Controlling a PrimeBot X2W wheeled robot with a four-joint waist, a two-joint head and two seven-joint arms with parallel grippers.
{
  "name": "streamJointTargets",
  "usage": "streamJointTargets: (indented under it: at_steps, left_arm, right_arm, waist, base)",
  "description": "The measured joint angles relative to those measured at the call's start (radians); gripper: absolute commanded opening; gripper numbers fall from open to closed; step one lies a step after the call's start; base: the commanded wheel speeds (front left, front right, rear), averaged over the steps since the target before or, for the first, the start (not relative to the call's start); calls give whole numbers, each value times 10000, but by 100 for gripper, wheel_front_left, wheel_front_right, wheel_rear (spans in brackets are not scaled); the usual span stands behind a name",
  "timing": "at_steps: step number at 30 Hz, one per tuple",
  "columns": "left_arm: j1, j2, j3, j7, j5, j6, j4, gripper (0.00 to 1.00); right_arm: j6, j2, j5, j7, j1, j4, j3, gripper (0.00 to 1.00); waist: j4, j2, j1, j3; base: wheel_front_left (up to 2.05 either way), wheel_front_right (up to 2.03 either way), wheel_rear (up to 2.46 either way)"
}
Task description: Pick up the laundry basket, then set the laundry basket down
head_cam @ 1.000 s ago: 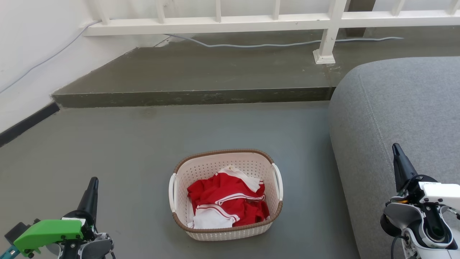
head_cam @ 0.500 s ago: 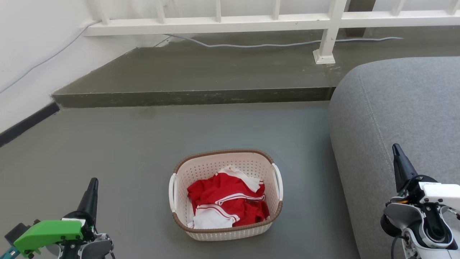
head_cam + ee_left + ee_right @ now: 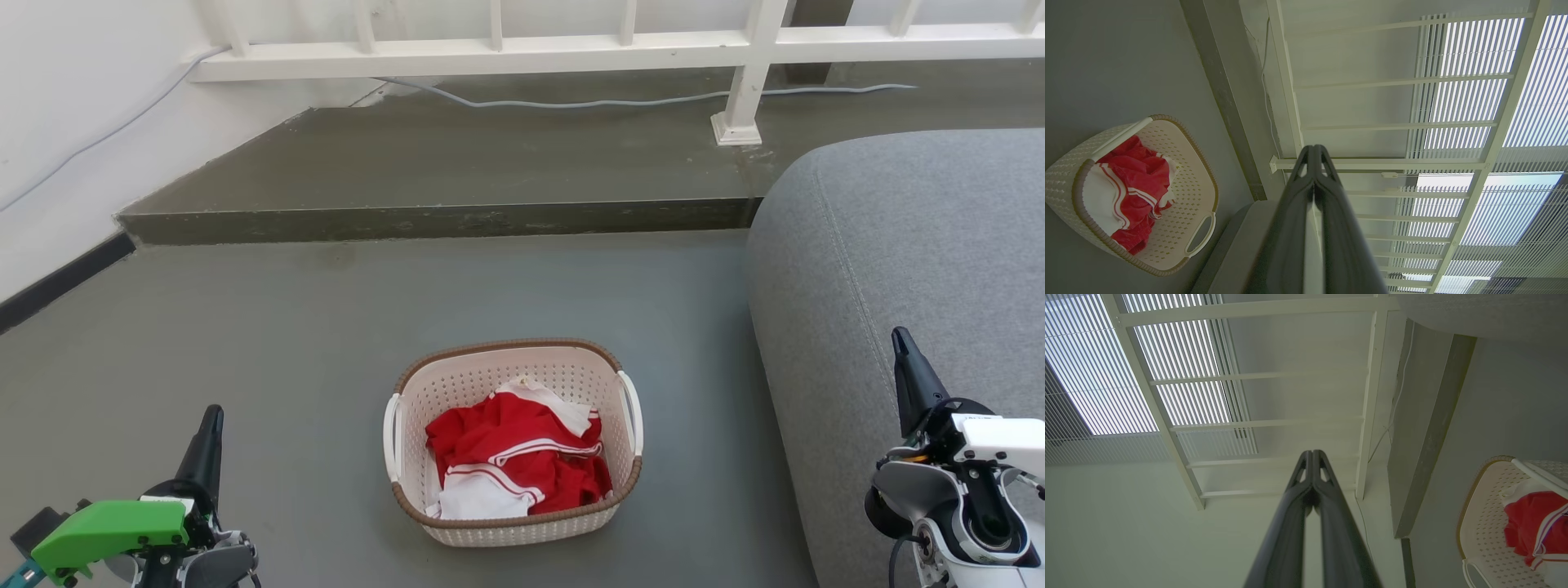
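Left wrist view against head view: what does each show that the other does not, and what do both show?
Left wrist view adds: slatted window blinds, and that the left fingers touch each other. Head view adds: the right fingers and a green part on the left arm. Both: the laundry basket holding red and white clothes, the grey sofa, the white railing, the step.

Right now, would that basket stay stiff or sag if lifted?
The laundry basket looks like rigid perforated plastic, so probably stiff. Few clothes inside, so likely light. Lifted by one handle, it might tilt.
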Motion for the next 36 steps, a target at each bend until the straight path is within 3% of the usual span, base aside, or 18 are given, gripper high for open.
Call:
streamJointTargets:
  at_steps: [36]
  left_arm:
    - [-10, -8, 31, 42, 0, -2, 40, 0]
  right_arm:
    - [2, 10, -2, 65, -3, 40, -54, 0]
  waist:
    - [0, 0, 0, -2]
  base:
    - [0, 0, 0]
